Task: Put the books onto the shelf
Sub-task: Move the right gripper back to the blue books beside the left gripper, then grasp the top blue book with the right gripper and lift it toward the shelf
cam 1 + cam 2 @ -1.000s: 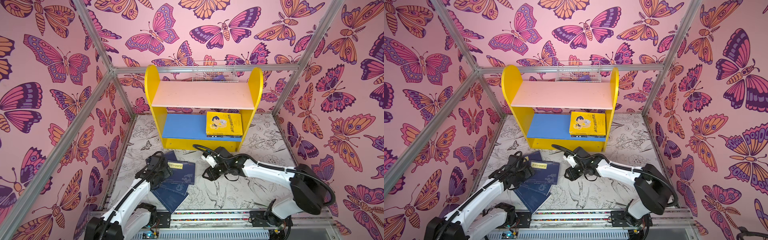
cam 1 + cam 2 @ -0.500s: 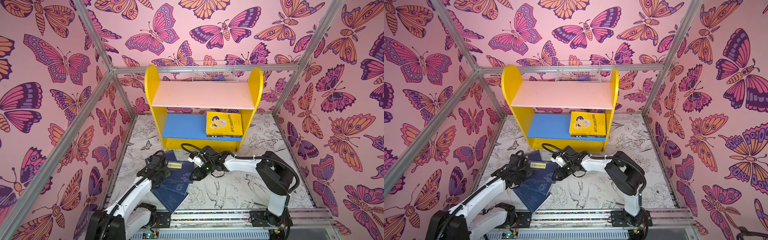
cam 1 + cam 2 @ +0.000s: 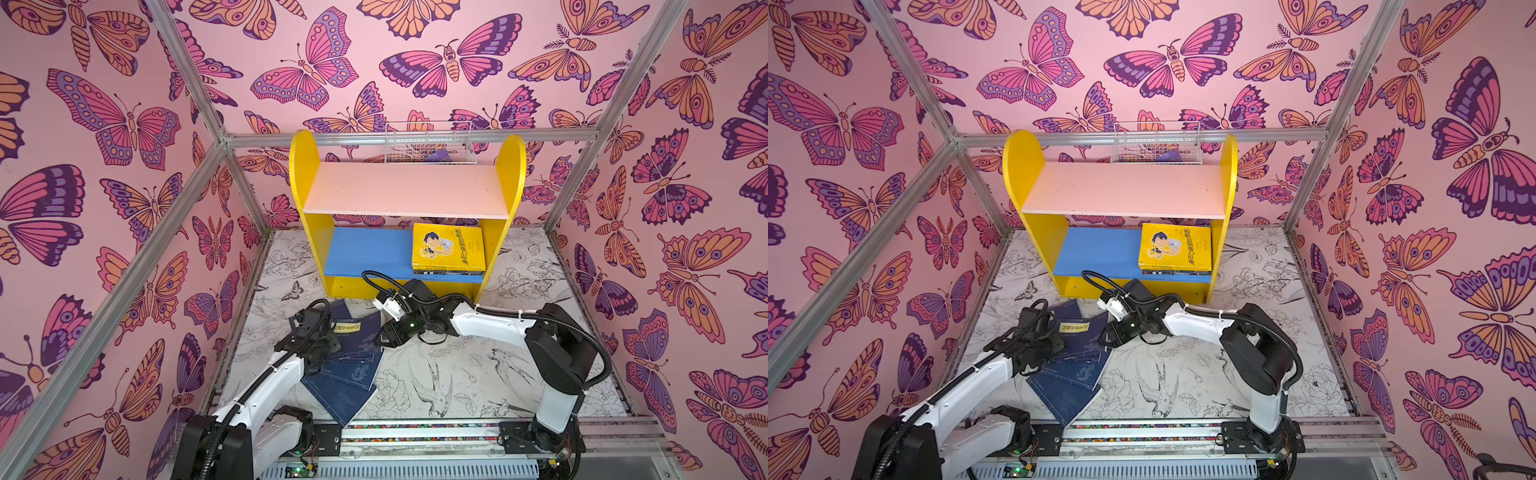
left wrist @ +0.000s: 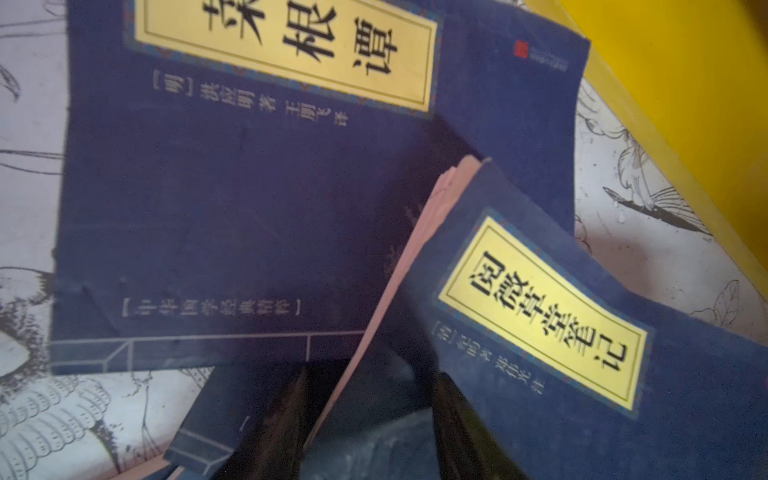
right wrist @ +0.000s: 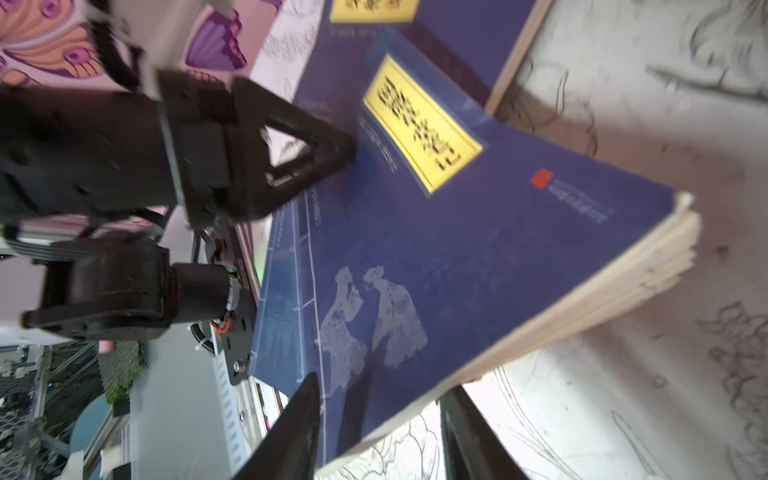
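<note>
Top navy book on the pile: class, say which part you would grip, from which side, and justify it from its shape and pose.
Probably the page edge of the top navy book, approached from the right arm's side. The book is thin and lies nearly flat, but that edge is free and raised off the mat, so it can be pinched from above and below.
</note>
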`<action>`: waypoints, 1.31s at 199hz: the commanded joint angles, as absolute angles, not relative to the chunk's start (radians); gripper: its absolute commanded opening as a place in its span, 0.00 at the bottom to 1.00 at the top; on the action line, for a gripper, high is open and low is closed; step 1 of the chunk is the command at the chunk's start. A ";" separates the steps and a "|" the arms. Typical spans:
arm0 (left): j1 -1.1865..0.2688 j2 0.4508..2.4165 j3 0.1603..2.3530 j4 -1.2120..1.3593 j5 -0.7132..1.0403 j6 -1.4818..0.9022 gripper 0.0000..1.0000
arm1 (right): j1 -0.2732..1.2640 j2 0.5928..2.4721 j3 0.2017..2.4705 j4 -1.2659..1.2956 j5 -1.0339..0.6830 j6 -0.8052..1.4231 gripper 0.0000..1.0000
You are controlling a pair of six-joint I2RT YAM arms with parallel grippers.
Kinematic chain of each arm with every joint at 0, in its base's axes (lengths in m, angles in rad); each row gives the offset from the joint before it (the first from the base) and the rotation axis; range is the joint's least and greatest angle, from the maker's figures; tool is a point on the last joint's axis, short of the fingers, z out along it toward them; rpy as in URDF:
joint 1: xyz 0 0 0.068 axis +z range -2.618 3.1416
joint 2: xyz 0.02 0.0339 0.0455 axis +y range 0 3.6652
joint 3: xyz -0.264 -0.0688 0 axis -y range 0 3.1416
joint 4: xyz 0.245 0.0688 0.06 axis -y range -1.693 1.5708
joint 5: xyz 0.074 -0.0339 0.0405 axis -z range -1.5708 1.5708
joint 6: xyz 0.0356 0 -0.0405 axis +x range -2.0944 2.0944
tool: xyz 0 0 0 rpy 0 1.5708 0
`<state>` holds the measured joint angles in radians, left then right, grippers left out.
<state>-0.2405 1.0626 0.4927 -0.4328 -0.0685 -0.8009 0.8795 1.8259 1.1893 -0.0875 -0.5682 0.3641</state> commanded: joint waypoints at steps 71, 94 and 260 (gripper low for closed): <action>-0.252 1.062 0.441 -0.478 0.021 -0.790 0.50 | 0.890 1.839 1.272 0.010 -0.474 0.462 0.31; -0.253 1.047 0.437 -0.477 0.017 -0.790 0.50 | 0.890 1.844 1.269 0.015 -0.468 0.479 0.17; -0.243 0.620 0.600 -0.824 -0.287 -0.934 0.61 | 0.788 1.531 1.200 0.171 -0.205 0.541 0.00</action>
